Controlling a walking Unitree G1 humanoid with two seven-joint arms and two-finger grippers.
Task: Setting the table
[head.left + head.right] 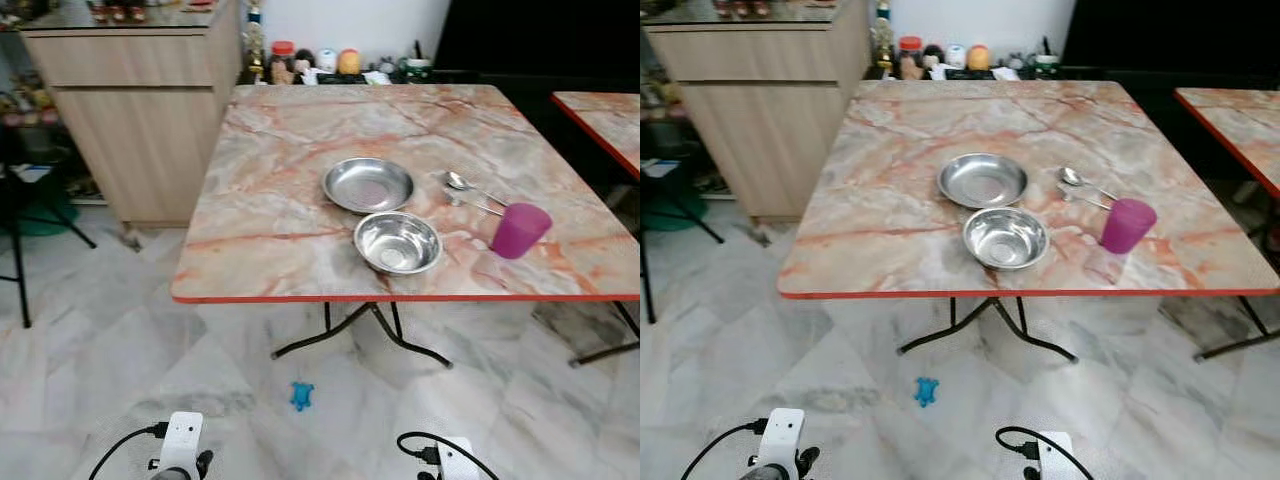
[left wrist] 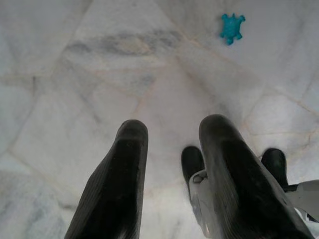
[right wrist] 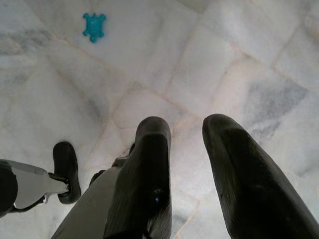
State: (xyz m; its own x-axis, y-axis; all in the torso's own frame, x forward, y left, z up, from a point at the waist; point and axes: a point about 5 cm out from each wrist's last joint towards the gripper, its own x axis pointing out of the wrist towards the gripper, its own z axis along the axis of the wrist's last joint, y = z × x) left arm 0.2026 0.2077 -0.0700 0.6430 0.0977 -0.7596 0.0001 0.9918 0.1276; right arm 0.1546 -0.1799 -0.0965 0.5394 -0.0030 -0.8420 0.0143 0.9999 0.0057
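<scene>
A marble-patterned table (image 1: 270, 220) with a red edge stands ahead of me. Near its middle lie a shallow steel plate (image 1: 368, 184) and, just in front of it, a steel bowl (image 1: 397, 242). A spoon (image 1: 470, 185) rests to the right of the plate, beside a purple cup (image 1: 520, 230) that stands upright near the front edge. Both arms hang low in front of the table, well short of it. My left gripper (image 2: 172, 134) is open above the floor with nothing between its fingers. My right gripper (image 3: 187, 129) is likewise open and holds nothing.
A wooden cabinet (image 1: 140, 110) stands at the table's left, and a second table (image 1: 605, 115) at the right. Jars and small items (image 1: 330, 62) crowd a shelf behind. A blue turtle toy (image 1: 302, 395) lies on the marble floor in front of the table. Black stand legs (image 1: 15, 240) are far left.
</scene>
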